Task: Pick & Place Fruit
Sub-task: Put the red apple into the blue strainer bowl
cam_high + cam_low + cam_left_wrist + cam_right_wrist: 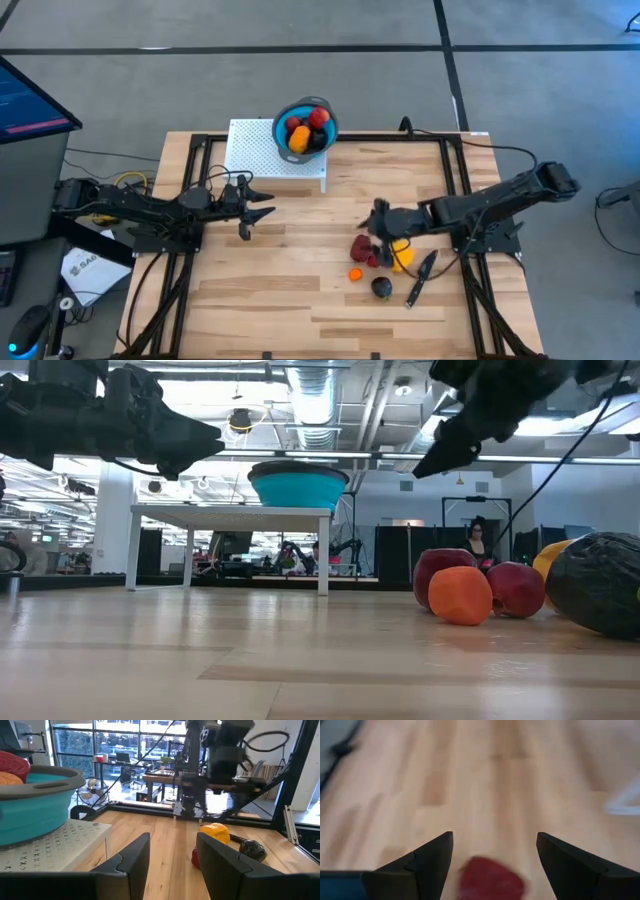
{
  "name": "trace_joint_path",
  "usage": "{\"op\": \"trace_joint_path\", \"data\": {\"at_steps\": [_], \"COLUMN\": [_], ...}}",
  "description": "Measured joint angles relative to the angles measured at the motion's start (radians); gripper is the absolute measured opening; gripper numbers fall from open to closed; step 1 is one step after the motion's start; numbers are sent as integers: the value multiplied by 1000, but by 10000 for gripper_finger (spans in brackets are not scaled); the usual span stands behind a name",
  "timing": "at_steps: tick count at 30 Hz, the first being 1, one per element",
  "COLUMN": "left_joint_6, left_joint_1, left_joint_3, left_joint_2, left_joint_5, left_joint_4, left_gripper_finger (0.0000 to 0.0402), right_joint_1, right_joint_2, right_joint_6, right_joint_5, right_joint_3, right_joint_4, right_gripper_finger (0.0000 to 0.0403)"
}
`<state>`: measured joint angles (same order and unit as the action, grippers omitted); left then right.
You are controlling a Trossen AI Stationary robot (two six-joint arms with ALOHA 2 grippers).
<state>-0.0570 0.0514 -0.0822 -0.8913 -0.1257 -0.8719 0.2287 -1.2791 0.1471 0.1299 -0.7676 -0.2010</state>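
Several small fruit pieces lie on the wooden table to the right of centre: a red one [362, 245], a dark red one [373, 260], a yellow one [402, 255], an orange one [355, 273] and a dark purple one [381, 288]. My right gripper [372, 214] hangs open above the table just beyond the red piece [490, 877], pointing down at a slant and touching nothing. At the table's left my left gripper [262, 210] stands open and level, holding nothing. More fruit sits in the blue bowl [281, 118] at the far edge.
The bowl stands on a white perforated stand [262, 150] at the far middle. A black-handled knife [420, 278] lies right of the fruit. Bare wood stretches between the two grippers and along the near edge. A person [478, 540] sits in the room beyond.
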Motion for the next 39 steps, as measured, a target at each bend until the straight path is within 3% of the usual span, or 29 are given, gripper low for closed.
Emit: {"op": "trace_joint_path", "data": {"at_steps": [3,9,18,24,33,36,39], "left_joint_6": [0,0,-3,-7,-11,-24,-31], "left_joint_1": [2,2,2,2,0,0,0], "left_joint_3": [0,0,0,0,0,0,0], "left_joint_2": [0,0,0,0,0,0,0], "left_joint_5": [-13,-88,-103,-103,-103,-103,-102], "left_joint_4": [0,0,0,1,16,18,19], "left_gripper_finger": [153,153,153,153,153,153,153], "right_joint_1": [-17,-76,-80,-81,-113,-135,-172], "right_joint_2": [-48,-192,-451,-572,-626,-624,-620], "right_joint_6": [-87,-262,-725,-862,-824,-732,-594], "right_joint_5": [-112,-240,-236,-138,-94,-129,-237], "right_joint_3": [-39,-173,-413,-497,-505,-505,-489], "right_joint_4": [-53,-265,-546,-627,-609,-555,-407], "right_gripper_finger": [281,296,377,372,289,269,261]}}
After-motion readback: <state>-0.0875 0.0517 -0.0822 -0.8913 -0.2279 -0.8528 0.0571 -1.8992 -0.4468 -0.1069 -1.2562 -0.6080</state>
